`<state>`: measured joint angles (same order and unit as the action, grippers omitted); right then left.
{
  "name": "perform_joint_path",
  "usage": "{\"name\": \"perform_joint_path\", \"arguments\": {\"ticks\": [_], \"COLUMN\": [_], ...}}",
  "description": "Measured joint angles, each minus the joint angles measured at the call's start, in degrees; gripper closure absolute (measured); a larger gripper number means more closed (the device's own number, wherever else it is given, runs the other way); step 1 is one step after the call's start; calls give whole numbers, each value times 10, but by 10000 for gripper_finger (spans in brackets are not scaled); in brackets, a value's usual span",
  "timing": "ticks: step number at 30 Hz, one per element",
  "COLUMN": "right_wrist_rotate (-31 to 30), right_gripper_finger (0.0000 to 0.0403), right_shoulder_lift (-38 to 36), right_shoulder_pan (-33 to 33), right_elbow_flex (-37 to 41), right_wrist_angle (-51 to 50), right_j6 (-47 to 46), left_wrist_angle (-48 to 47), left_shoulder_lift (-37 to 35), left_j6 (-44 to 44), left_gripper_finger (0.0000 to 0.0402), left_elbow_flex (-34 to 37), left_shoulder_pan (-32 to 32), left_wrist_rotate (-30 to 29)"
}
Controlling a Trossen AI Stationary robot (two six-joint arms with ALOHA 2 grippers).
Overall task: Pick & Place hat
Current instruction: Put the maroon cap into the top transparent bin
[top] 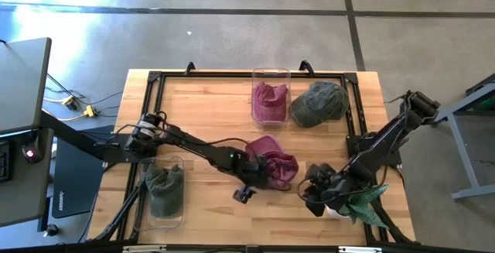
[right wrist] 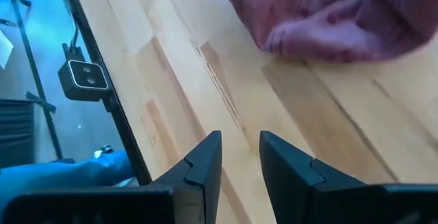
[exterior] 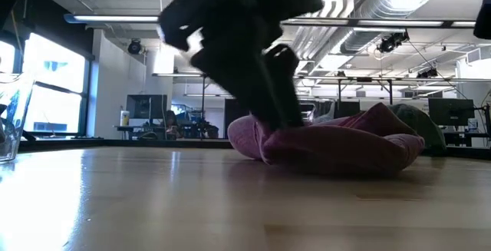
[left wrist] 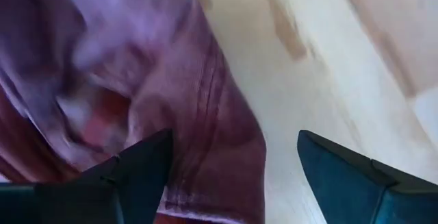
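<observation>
Your left gripper [top: 257, 177] sits at the middle of the wooden table [top: 216, 114], right over the left edge of the maroon hat [top: 274, 166]. In the left wrist view its fingers [left wrist: 140, 166] stand wide apart with the hat's cloth [left wrist: 171, 101] bunched between and behind them; the jaws are open, nothing clamped. The low view shows the hat [exterior: 337, 147] lying crumpled on the tabletop with the dark gripper [exterior: 280, 105] coming down onto its left end.

Your right gripper [top: 315, 195] waits near the table's near-right edge, just right of the hat and apart from it. In the right wrist view its fingers [right wrist: 205, 159] are nearly together with a narrow gap, holding nothing, bare wood below, the hat [right wrist: 328, 18] beyond them.

Also on the table: a clear bin [top: 271, 75] at far centre with a maroon cloth inside, a dark green cap [top: 321, 102] just to its right, and a second clear bin [top: 165, 203] at near left holding a dark green item
</observation>
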<state>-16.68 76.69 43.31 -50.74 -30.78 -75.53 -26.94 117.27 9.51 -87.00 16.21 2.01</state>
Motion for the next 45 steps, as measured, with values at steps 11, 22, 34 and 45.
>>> {"name": "perform_joint_path", "arguments": {"ticks": [11, 22, 34, 45], "right_wrist_rotate": [-59, -86, -89, -69], "right_gripper_finger": [313, 398, 398, 399], "right_shoulder_lift": [22, 143, 178, 166], "right_shoulder_pan": [-54, -116, -141, -123], "right_elbow_flex": [0, -1, -1, -1], "right_wrist_angle": [73, 103, 45, 36], "right_j6": [170, 199, 136, 130], "left_wrist_angle": [-40, -45, -169, -122], "left_shoulder_lift": [14, 14, -15, -51], "left_j6": [-99, -129, -171, -155], "left_gripper_finger": [194, 372, 398, 301], "left_elbow_flex": [0, 0, 1, 0], "left_shoulder_pan": [13, 22, 22, 10], "left_wrist_rotate": [41, 62, 14, 60]}}
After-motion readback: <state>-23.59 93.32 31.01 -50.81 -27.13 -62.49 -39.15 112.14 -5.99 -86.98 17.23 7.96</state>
